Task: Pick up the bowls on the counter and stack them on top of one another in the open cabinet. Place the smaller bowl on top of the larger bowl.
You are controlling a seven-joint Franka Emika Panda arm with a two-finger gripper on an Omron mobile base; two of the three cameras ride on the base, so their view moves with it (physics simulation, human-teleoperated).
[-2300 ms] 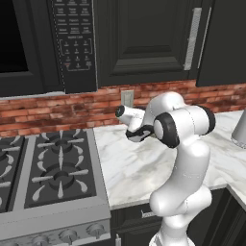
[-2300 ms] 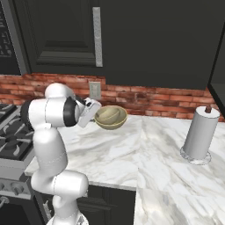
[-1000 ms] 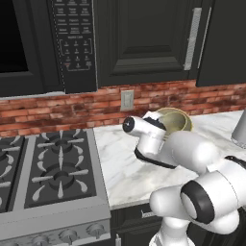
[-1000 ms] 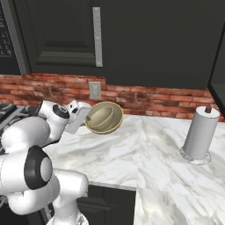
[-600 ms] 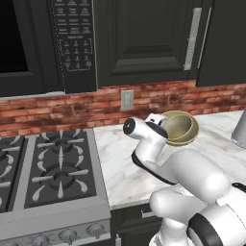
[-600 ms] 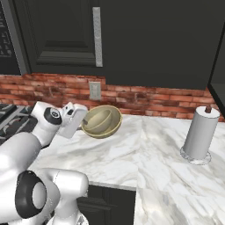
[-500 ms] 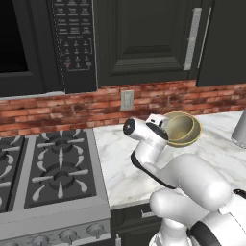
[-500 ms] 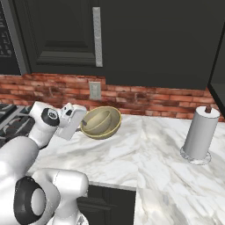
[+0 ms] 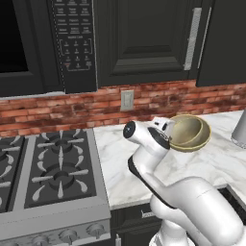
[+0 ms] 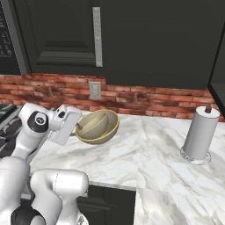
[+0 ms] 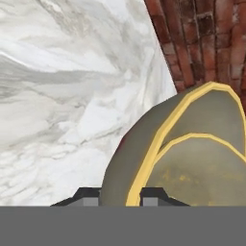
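Fingers [image 11: 120, 194] are clamped on the rim of a bowl [image 9: 189, 133], one tip outside the wall and one inside, as you can see in the hand view, where the golden rim runs up between the two dark tips. You are holding the bowl in the air above the counter [image 9: 206, 166], tilted so its pale inside faces partly sideways; in the right base view the bowl [image 10: 97, 126] hangs just right of the hand, over the marble and short of the brick wall [image 10: 145, 103]. In the hand view a second golden edge shows inside the first, so you may be looking at the inner lip of the same bowl; you cannot tell which from here. Left of the arm in the left base view sits the hob [image 9: 48, 173], with the microwave [image 9: 43, 43] above it. A wall socket [image 9: 127, 100] is set in the brick behind the hand. Well to the right on the counter stands a paper towel roll [image 10: 201, 134], upright on its holder. Black panelled cabinets [image 10: 83, 30] with a silver handle hang above the counter.
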